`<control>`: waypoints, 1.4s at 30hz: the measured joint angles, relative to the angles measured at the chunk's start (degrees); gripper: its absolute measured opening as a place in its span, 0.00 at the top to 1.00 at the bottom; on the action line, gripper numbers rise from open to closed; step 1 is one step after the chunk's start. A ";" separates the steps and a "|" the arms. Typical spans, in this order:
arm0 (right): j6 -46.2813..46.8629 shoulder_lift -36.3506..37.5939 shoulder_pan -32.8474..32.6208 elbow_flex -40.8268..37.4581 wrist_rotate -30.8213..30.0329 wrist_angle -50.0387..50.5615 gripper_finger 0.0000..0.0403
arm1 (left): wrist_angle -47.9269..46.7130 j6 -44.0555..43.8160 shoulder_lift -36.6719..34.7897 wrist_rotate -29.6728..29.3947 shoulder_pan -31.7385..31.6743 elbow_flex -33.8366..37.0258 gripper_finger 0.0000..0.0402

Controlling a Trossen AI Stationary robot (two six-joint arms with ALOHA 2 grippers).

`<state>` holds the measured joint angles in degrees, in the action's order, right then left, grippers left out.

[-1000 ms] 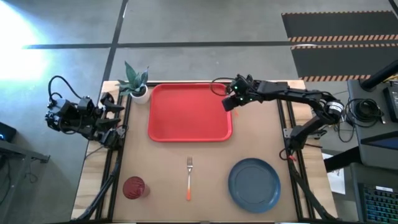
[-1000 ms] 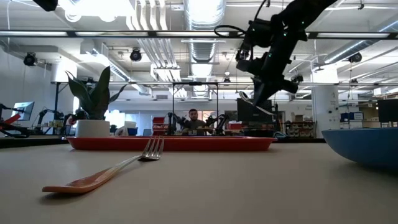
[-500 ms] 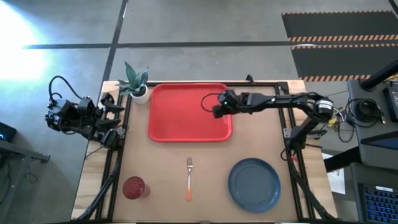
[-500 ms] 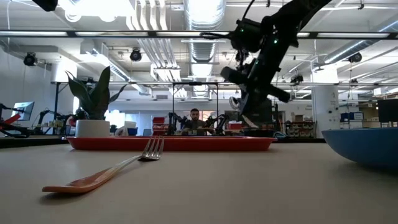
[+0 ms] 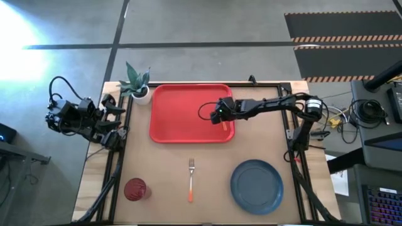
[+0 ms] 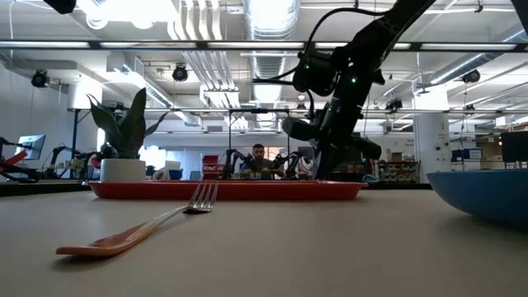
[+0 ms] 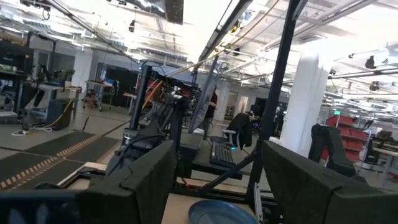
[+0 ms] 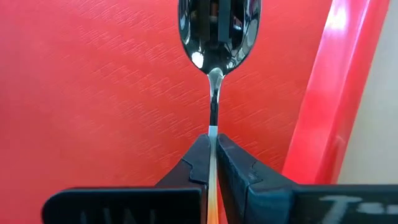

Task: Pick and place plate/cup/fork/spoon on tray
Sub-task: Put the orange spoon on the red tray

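Observation:
My right gripper (image 5: pixel 217 114) hangs over the right part of the red tray (image 5: pixel 182 116), shut on the orange-handled spoon (image 8: pixel 217 28). The spoon's silver bowl juts out ahead of the fingertips above the tray floor (image 8: pixel 112 93). The fork (image 5: pixel 191 179) lies flat on the table near the front edge, between the red cup (image 5: pixel 135 189), which stands upright, and the slate-blue plate (image 5: pixel 256 186). My left gripper (image 5: pixel 116 119) waits open at the table's left edge, holding nothing. My right gripper pinches the spoon between its two fingers where the orange handle meets the metal neck (image 8: pixel 212 140). The fingers slant downward from the table's right side, and the spoon runs along them. The bowl points ahead over the tray; whether it touches the tray I cannot tell.
A white pot with a green plant (image 5: pixel 138 85) stands by the tray's far left corner. The tray's raised right rim (image 8: pixel 323 93) runs close beside the spoon. Black frame rails line the table's left and right edges.
My right gripper has come from beyond the tray's far right corner toward the table's left and near edges and downward, rolling its wrist. It now hangs low over the tray's right part, still shut on the spoon.

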<state>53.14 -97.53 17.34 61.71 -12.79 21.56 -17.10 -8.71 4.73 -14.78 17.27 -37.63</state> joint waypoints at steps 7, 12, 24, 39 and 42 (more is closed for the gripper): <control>0.93 -0.07 0.04 0.00 -2.49 1.29 0.98 | -0.02 0.01 0.00 0.04 0.01 0.00 0.44; 2.65 -0.45 0.15 0.00 -4.82 2.19 0.98 | -0.02 0.02 0.00 0.17 -0.01 0.00 0.44; 6.05 -3.02 -0.14 -0.06 -4.86 1.81 0.98 | -0.52 0.02 0.00 0.36 0.00 0.02 0.44; 2.36 -3.00 -0.22 1.03 -2.15 -0.94 0.90 | -1.14 0.04 0.00 1.03 -0.01 -0.23 0.44; 2.74 -3.00 -0.22 0.70 -1.75 -0.69 0.86 | -1.14 0.02 0.00 1.04 0.00 -0.42 0.44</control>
<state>55.88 -100.53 17.12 62.41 -14.55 20.88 -18.24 -8.69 4.73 -13.74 17.27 -38.04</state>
